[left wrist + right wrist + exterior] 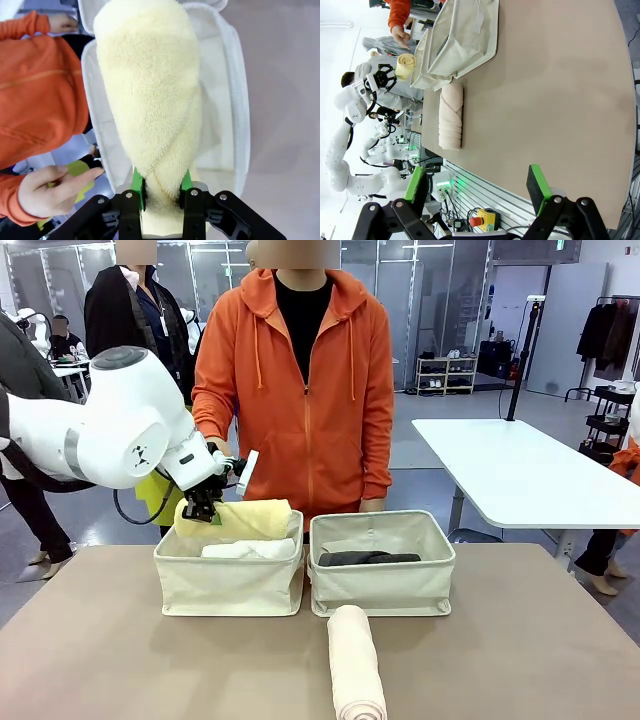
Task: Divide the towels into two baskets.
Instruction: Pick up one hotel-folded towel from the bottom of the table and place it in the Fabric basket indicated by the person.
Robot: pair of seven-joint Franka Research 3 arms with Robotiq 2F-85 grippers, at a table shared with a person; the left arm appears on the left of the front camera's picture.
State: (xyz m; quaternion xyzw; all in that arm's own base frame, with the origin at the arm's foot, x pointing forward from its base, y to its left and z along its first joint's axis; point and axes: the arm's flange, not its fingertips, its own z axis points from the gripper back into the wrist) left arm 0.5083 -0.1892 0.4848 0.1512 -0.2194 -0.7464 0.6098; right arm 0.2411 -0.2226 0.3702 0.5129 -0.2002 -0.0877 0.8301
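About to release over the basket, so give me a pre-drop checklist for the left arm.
1. Left gripper shut on yellow towel at its end: ok.
2. Towel lined up above left basket: ok.
3. Room beside white towel inside: cannot tell, the held roll hides it.
4. Person's hand outside the basket: ok, but close to the gripper.
5. Right gripper open, away over the table: ok.

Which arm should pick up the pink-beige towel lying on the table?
Right. The right pincer is open and empty; the left pincer is shut on the yellow towel over the left basket. The pink-beige towel lies just before the right basket.
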